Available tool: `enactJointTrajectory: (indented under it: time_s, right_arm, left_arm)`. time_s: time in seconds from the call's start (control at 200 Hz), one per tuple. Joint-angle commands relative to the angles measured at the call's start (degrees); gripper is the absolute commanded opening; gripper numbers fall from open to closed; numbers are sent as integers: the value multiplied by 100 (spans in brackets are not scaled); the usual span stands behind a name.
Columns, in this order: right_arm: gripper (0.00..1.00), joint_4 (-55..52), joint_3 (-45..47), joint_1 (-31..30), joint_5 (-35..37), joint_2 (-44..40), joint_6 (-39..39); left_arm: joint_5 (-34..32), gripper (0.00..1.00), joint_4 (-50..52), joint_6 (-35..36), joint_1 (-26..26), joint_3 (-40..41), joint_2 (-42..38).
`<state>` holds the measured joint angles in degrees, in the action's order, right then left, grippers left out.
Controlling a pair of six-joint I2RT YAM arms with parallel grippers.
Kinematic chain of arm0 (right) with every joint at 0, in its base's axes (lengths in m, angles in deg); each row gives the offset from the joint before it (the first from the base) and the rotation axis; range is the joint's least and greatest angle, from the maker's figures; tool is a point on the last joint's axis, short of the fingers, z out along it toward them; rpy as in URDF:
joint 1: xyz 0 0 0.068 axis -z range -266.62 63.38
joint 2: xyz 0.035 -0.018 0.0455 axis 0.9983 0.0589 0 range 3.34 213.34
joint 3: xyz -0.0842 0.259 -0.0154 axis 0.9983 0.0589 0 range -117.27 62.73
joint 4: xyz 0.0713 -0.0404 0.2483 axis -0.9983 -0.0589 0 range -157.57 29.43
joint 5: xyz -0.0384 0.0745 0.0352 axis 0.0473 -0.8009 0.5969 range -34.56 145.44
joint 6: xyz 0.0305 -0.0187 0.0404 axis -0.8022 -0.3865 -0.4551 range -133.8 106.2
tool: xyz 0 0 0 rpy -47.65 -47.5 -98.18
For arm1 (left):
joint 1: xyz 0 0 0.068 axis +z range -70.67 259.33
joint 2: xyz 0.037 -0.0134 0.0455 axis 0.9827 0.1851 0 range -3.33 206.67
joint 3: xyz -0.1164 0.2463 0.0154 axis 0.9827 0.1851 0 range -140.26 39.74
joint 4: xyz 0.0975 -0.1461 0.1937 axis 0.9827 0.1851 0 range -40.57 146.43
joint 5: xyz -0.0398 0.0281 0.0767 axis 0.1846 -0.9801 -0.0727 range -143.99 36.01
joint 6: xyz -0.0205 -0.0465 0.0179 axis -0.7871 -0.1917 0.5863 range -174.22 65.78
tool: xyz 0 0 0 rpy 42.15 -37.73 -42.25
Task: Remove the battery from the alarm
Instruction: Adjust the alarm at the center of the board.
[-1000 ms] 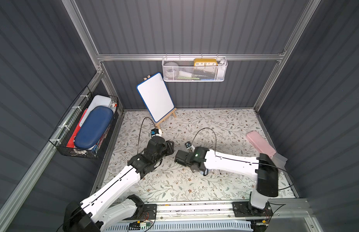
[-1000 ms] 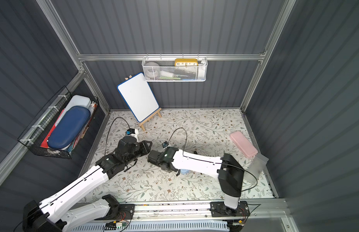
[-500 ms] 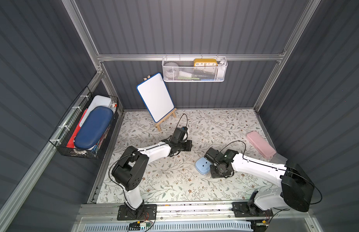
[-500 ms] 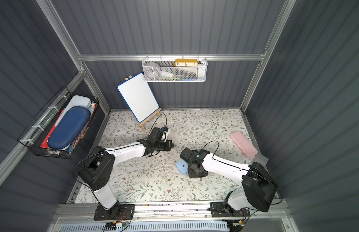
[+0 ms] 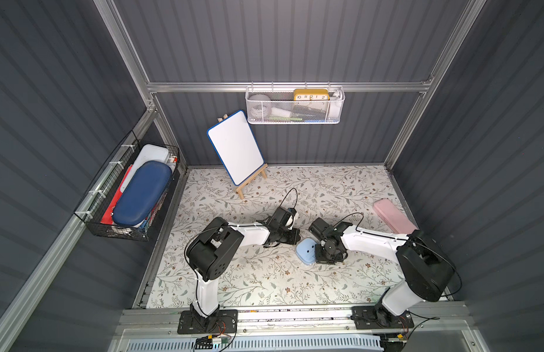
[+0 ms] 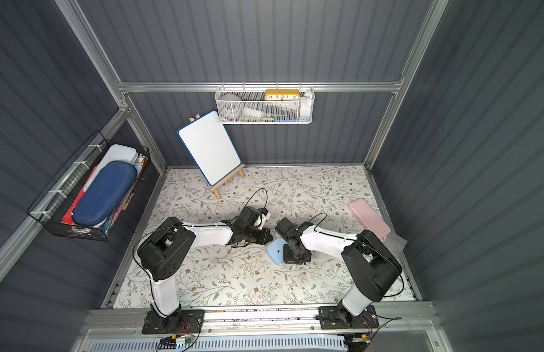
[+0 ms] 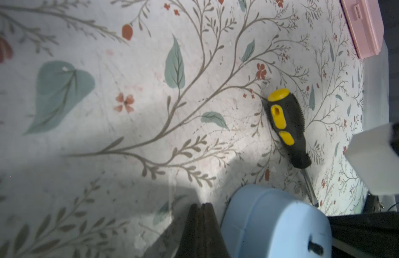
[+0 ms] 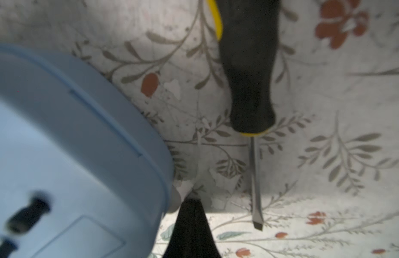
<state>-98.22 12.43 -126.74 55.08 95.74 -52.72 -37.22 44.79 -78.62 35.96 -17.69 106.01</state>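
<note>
The pale-blue alarm (image 5: 306, 250) (image 6: 276, 250) lies face down on the floral table with its back up. Dark knobs and a closed cover panel show on that back (image 8: 71, 145). The battery is hidden. My left gripper (image 5: 296, 237) (image 7: 202, 205) is shut and empty, low over the table just beside the alarm (image 7: 272, 223). My right gripper (image 5: 328, 259) (image 8: 193, 202) is also shut and empty, on the alarm's other side. A black-and-yellow screwdriver (image 7: 285, 127) (image 8: 250, 67) lies on the table beyond the alarm, under the right arm.
A pink case (image 5: 394, 216) (image 6: 368, 218) lies by the right wall. A whiteboard on an easel (image 5: 235, 146) stands at the back. A white wire basket (image 5: 295, 120) on the back wall holds a yellow clock (image 5: 310, 95). A black wire basket (image 5: 127, 195) hangs on the left wall.
Both arms have swung from the middle left of the table to either side of the alarm, which now lies uncovered. Both grippers have closed.
</note>
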Motion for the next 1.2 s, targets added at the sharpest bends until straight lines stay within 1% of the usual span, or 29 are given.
enactJointTrajectory:
  time_s: [0.0,0.23,0.34,0.54,0.685,0.735,0.795,0.895,0.93,0.965,1.016,1.031,1.056,1.071,1.131,1.196]
  right_arm:
    - [0,199,-147,13,-228,239,102]
    - [0,305,-445,13,-279,465,214]
    - [0,331,-631,13,-377,589,295]
    - [0,354,-929,-25,-522,794,384]
    - [0,199,-1060,-40,-393,862,330]
    - [0,137,-1045,-41,-338,837,302]
    - [0,26,-1002,-40,-282,761,279]
    - [0,-244,-923,-40,94,491,297]
    - [7,-361,-911,-40,238,375,322]
    - [14,-460,-902,-40,350,238,348]
    - [21,-574,-917,-33,444,59,420]
    - [22,-617,-926,-31,468,14,435]
    - [24,-667,-941,-31,486,-58,479]
    - [25,-684,-950,-29,475,-102,513]
    - [28,-700,-971,-22,209,-244,733]
    - [32,-616,-956,-23,-211,-359,937]
  left_arm:
    - [29,0,86,-234,-110,316,-247]
    - [47,0,46,-381,-183,802,-860]
    - [-89,0,256,-482,-239,875,-1122]
    - [-312,0,441,-735,-268,1292,-1706]
    - [-660,0,707,-802,-267,1322,-1859]
    - [-705,0,849,-940,-268,1264,-1887]
    - [-940,0,1019,-952,-268,1196,-1931]
    - [-1355,0,1328,-996,-259,1039,-2010]
    - [-1484,0,1441,-1005,-261,963,-2070]
    - [-1617,8,1555,-1007,-259,901,-2137]
    - [-1713,15,1712,-1013,-262,812,-2250]
    - [-1737,17,1756,-1040,-258,792,-2279]
    - [-1763,23,1805,-1126,-264,756,-2350]
    - [-1777,25,1823,-1150,-265,756,-2388]
    - [-1720,27,1864,-1285,-260,817,-2591]
    - [-1524,26,1832,-1356,-267,1047,-2871]
